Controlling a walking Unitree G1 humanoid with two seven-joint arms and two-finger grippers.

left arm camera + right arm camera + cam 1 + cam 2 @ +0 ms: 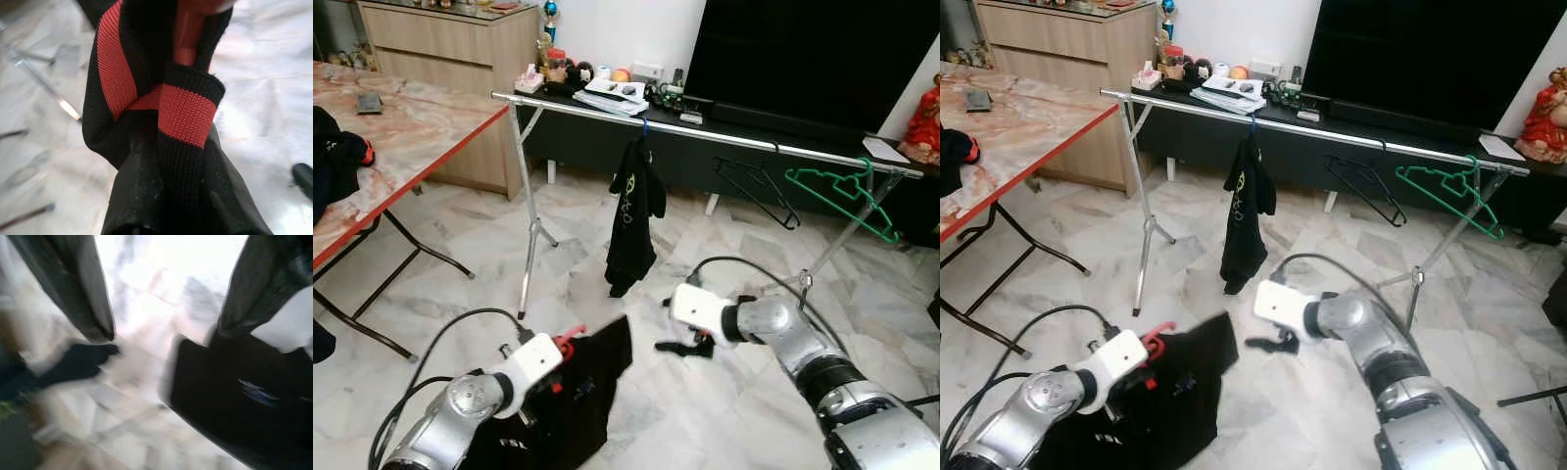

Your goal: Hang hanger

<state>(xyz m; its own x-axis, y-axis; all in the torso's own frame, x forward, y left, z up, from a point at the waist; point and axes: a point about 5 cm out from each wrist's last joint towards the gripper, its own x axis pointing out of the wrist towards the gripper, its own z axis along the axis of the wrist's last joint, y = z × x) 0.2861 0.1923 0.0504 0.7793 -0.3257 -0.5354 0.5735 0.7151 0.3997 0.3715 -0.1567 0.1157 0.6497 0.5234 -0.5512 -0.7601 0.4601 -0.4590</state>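
Observation:
My left gripper [558, 364] is low at the front left, shut on a red hanger [571, 338] and the red-striped collar [183, 110] of the black garment [582, 397] hanging from it. My right gripper [687, 345] hovers over the floor just right of that garment, open, with nothing between its fingers [93, 308]. The black garment [244, 401] lies beyond them in the right wrist view. Ahead runs a metal clothes rail [705, 130]. It carries a black shirt [634, 211], an empty black hanger [759, 188] and an empty green hanger [842, 196].
A folding table [406, 137] with a marble top and red edge stands at the left, dark clothes on it. Behind the rail are a low cluttered TV console [607, 93], a large TV [803, 59] and a wooden cabinet [440, 49]. The rail's legs [530, 230] spread on the marble floor.

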